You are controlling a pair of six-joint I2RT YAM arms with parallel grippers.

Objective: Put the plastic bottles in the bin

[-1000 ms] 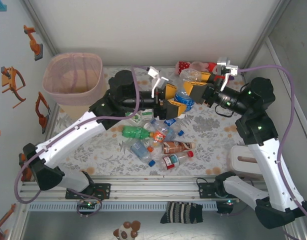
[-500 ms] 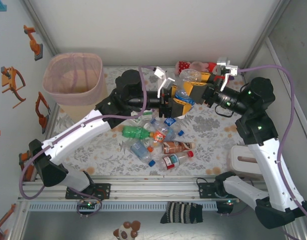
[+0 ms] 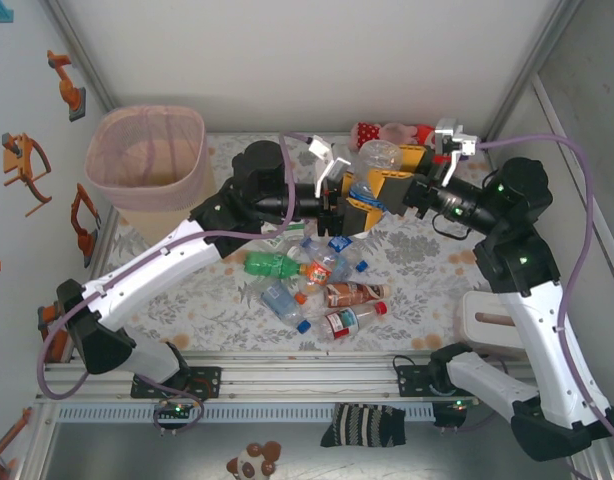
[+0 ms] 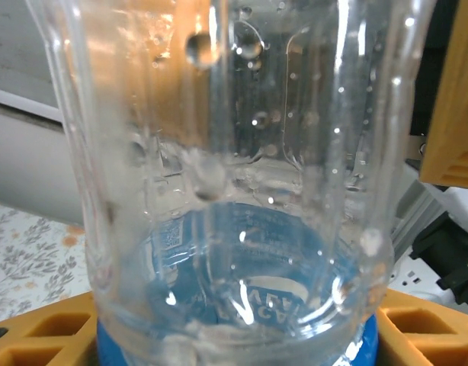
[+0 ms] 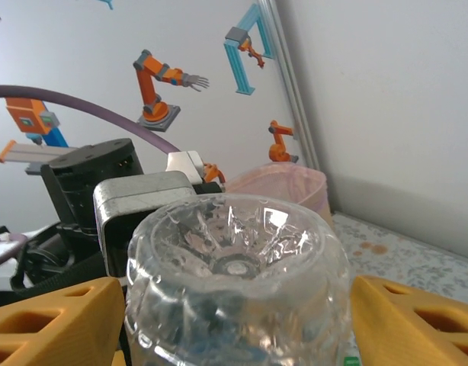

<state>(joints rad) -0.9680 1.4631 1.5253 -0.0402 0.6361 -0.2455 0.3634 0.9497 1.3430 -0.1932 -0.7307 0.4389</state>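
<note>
Where the overhead view is nearest the arm bases, the loose plastic bottles (image 3: 322,268) lie heaped on the flowered table (image 3: 427,255) at lower centre: a green bottle (image 3: 270,264), a brown bottle (image 3: 353,293) with a red label, and others with blue and red caps, their print too small to read. Just above the heap, at frame centre, a clear bottle (image 3: 377,158) with a blue label hangs off the table between both arms. The left gripper (image 3: 355,198) is closed on its label end, yellow fingers (image 4: 43,335) pressed against each side. Through the wet plastic (image 4: 234,191) white reversed letters show, perhaps "AVA". The right gripper (image 3: 395,172) is letting go of the other end, its fingers (image 5: 417,320) opening around the dimpled base (image 5: 234,267). Farther back, the pink bin (image 3: 152,190) stands at upper left, well apart from the bottles; a plush toy (image 3: 387,132) lies against the back wall.
</note>
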